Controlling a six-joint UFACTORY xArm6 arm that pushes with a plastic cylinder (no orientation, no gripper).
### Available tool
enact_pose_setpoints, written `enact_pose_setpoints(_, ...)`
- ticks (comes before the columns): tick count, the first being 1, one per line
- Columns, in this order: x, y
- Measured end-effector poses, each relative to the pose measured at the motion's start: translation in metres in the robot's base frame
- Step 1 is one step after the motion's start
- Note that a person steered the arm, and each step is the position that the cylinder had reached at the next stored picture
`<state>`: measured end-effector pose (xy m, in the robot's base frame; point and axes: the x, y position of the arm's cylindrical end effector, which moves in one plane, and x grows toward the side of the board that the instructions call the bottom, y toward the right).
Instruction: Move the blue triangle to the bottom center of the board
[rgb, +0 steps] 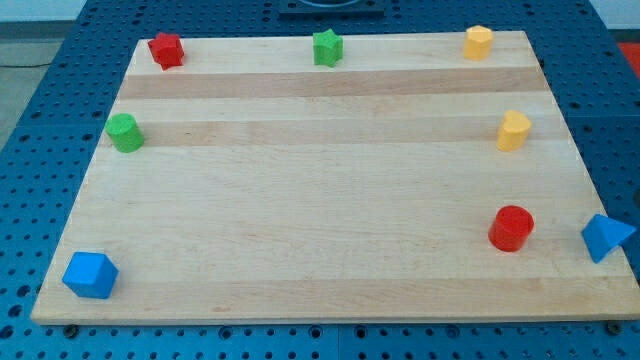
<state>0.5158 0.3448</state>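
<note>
The blue triangle (606, 237) lies at the right edge of the wooden board (320, 200), low in the view. A red cylinder (511, 228) stands just to its left. My tip and the rod do not show in the camera view, so where the tip stands relative to the blocks cannot be told.
A blue cube-like block (90, 275) sits at the bottom left corner. A green cylinder (125, 132) is at the left edge. A red star (166, 49), a green star (327, 47) and a yellow block (478, 42) line the top edge. Another yellow block (514, 131) is at the right.
</note>
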Motion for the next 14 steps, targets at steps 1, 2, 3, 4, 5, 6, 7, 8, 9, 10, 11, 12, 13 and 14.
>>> enact_pose_setpoints(1,0.034,0.000)
enact_pose_setpoints(2,0.043,-0.002)
enact_pose_setpoints(3,0.043,-0.012)
enact_pose_setpoints(4,0.042,-0.020)
enact_pose_setpoints(5,0.023,-0.026)
enact_pose_setpoints(6,0.020,-0.028)
enact_pose_setpoints(7,0.044,-0.037)
enact_pose_setpoints(8,0.061,-0.055)
enact_pose_setpoints(9,0.061,-0.070)
enact_pose_setpoints(10,0.061,-0.083)
enact_pose_setpoints(11,0.046,-0.074)
enact_pose_setpoints(12,0.042,-0.080)
enact_pose_setpoints(13,0.051,-0.105)
enact_pose_setpoints(14,0.057,-0.131)
